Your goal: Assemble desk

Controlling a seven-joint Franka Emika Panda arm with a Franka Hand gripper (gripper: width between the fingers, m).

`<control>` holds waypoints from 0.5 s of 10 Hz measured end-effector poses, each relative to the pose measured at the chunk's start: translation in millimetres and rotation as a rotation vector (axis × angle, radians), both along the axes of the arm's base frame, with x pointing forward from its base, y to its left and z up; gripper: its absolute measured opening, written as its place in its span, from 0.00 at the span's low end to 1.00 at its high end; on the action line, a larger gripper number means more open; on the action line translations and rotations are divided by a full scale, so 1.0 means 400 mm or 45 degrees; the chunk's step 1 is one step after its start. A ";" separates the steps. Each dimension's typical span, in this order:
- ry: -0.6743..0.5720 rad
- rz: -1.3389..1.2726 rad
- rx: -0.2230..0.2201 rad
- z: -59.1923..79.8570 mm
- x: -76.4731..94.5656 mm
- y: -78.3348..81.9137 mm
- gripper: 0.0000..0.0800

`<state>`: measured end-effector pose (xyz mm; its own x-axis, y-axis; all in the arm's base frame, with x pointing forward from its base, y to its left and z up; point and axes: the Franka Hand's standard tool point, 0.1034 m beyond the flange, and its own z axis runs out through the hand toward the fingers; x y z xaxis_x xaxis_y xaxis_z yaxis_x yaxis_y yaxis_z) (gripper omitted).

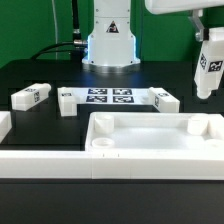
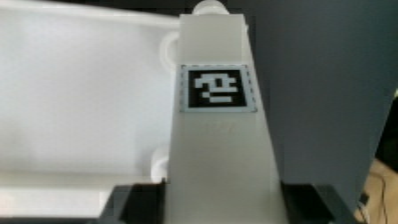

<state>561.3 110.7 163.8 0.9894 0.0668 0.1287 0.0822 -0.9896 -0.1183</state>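
Observation:
My gripper [image 1: 206, 36] hangs at the exterior view's upper right, shut on a white square-section desk leg [image 1: 208, 68] held upright with its tag facing the camera. The leg's lower end hovers above the far right corner of the white rimmed desk top [image 1: 150, 133], near a corner socket [image 1: 195, 127]. In the wrist view the leg [image 2: 219, 130] runs straight out from between my dark fingers [image 2: 143, 205], which press on both its sides around my gripper [image 2: 222, 203]. The white desk top [image 2: 80, 100] lies behind it.
Three loose legs lie on the black table, two [image 1: 30, 97] at the exterior view's left and one [image 1: 165, 100] at its right. The marker board [image 1: 108, 98] lies between them. Behind stands the robot base [image 1: 108, 45]. A long white rail [image 1: 40, 163] runs along the front.

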 end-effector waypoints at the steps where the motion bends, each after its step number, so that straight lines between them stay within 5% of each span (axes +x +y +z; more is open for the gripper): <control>1: -0.044 0.008 -0.002 0.000 0.002 -0.004 0.36; 4: -0.097 0.076 -0.011 0.056 0.072 -0.040 0.36; 5: -0.100 0.077 -0.011 0.048 0.068 -0.036 0.36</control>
